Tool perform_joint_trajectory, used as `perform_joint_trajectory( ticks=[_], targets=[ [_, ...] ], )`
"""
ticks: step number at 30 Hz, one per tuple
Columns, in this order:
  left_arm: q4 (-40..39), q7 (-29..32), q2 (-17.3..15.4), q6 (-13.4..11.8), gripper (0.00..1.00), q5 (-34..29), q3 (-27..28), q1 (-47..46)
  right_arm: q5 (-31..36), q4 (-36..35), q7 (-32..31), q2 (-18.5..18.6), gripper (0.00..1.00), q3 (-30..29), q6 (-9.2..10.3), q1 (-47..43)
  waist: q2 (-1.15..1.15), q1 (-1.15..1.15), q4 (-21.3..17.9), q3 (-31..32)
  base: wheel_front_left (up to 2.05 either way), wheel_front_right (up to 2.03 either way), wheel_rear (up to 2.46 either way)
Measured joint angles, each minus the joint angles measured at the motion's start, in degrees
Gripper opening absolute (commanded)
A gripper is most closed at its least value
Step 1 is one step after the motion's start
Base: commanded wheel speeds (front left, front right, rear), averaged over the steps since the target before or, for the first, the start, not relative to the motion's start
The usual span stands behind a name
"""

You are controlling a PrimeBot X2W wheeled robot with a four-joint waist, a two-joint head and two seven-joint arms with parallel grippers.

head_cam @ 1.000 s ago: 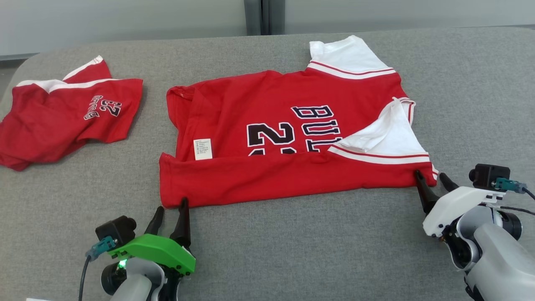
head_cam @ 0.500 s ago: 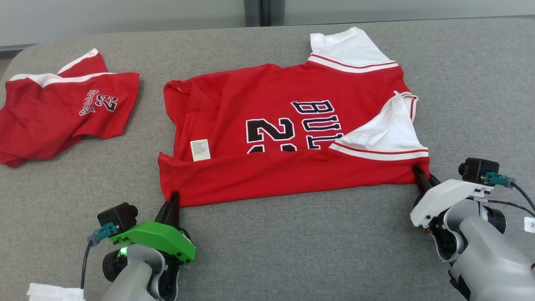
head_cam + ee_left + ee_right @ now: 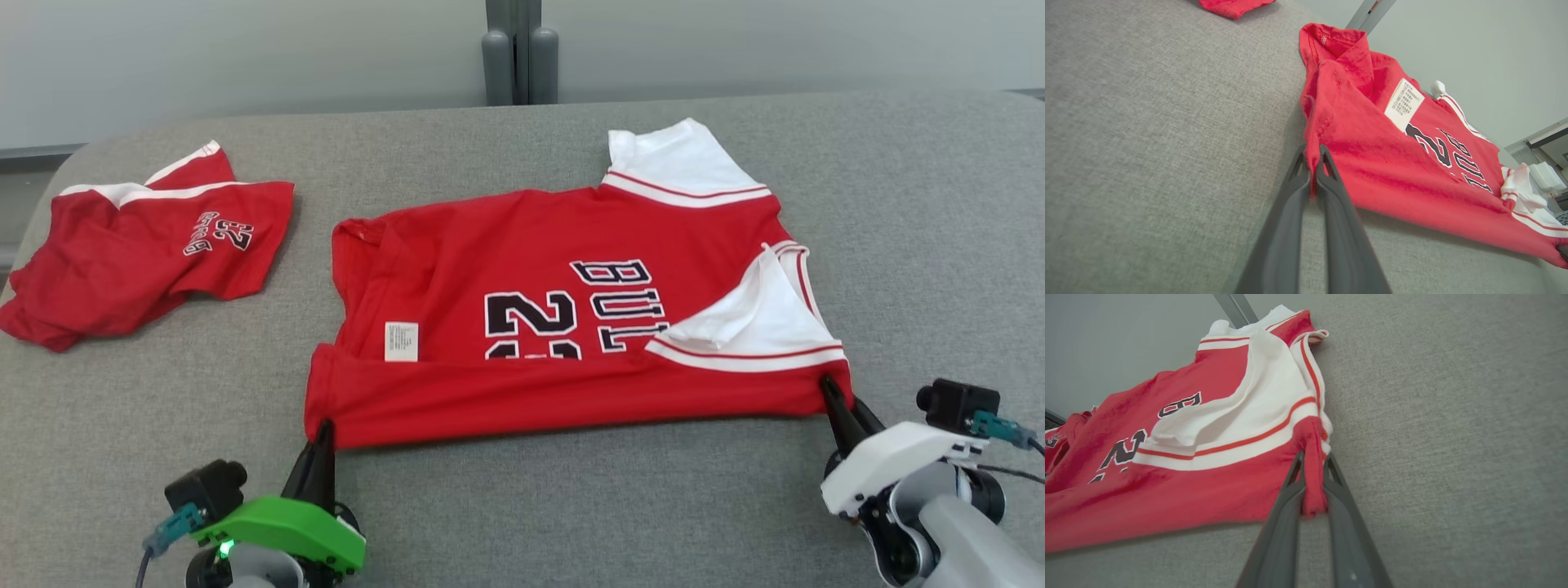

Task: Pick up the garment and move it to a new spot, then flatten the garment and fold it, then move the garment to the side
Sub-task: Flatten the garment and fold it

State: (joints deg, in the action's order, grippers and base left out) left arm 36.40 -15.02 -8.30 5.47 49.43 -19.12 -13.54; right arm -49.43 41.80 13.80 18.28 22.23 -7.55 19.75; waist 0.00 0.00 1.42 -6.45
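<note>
At the near edge of the grey cloth surface (image 3: 571, 506), the left fingers (image 3: 314, 474) are pressed together on the near left corner of the garment (image 3: 531, 327). The right fingers (image 3: 841, 416) pinch its near right corner. The red garment lies mid-surface with its long axis along the near edge, white sleeves toward the right edge. A second red shirt (image 3: 139, 253) lies crumpled near the far left corner. Beyond the surface are a pale wall (image 3: 245, 57) and a grey post (image 3: 513, 53).

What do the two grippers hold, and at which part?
Both hold the red jersey: the left gripper pinches its near left corner, the right gripper its near right corner.
</note>
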Motion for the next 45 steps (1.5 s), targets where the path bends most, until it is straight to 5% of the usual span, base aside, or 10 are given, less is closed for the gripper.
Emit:
perform_joint_trajectory(
  ticks=[13,14,15,16,33,45],
  targets=[
    [-10.5,0.0,-0.3,-4.6,0.0,-2.6,-1.2,13.9,0.4,-14.1,-2.0,0.5,0.0,-8.0,0.0,-19.0,0.0,0.0,0.4,1.6,0.0,0.0,0.0],
    [-10.7,0.0,-0.3,-4.9,0.16,-2.8,-1.3,14.1,1.0,-14.6,-2.2,0.3,0.27,-8.7,0.0,-19.6,0.0,0.0,0.3,1.7,0.0,0.0,0.0],
    [-11.1,0.0,-0.3,-5.2,0.97,-3.0,-1.3,14.2,1.5,-15.4,-2.3,-0.2,0.87,-9.7,0.0,-20.1,0.0,0.0,0.3,1.8,0.0,0.0,0.0],
    [-11.5,0.0,-0.3,-5.5,1.0,-3.4,-1.2,14.2,2.2,-16.0,-2.4,-0.6,1.0,-10.7,0.0,-20.4,0.0,0.0,0.3,1.9,0.0,0.0,0.0],
    [-22.1,-0.1,-0.8,-7.5,1.0,-17.9,9.6,12.2,21.6,-28.9,0.1,-7.3,1.0,-19.5,0.03,-19.1,0.0,0.0,0.4,5.8,0.0,0.0,0.0],
    [-24.6,-0.1,0.7,-4.0,1.0,-30.0,14.3,11.2,30.9,-36.1,1.2,-12.7,1.0,-22.1,0.03,-20.4,0.0,0.0,0.6,6.1,0.0,0.0,0.0]
  ],
)
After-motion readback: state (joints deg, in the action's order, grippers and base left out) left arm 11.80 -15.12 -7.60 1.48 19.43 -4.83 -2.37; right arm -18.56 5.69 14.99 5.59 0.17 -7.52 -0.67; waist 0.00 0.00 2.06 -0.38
